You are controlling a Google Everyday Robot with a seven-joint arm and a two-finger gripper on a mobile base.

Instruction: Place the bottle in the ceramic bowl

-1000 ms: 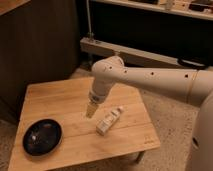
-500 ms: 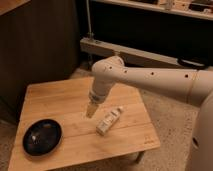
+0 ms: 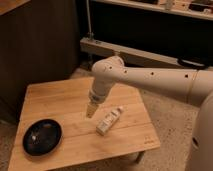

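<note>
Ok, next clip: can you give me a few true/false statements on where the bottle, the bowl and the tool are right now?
1. The bottle lies inside the ceramic bowl. False: it lies on its side on the wooden table, well to the picture's right of the bowl.
2. The tool points down over the table, just to the picture's left of the bottle. True.
3. The tool carries the bottle. False: the bottle rests on the table beside it.
4. The ceramic bowl has nothing in it. True.
</note>
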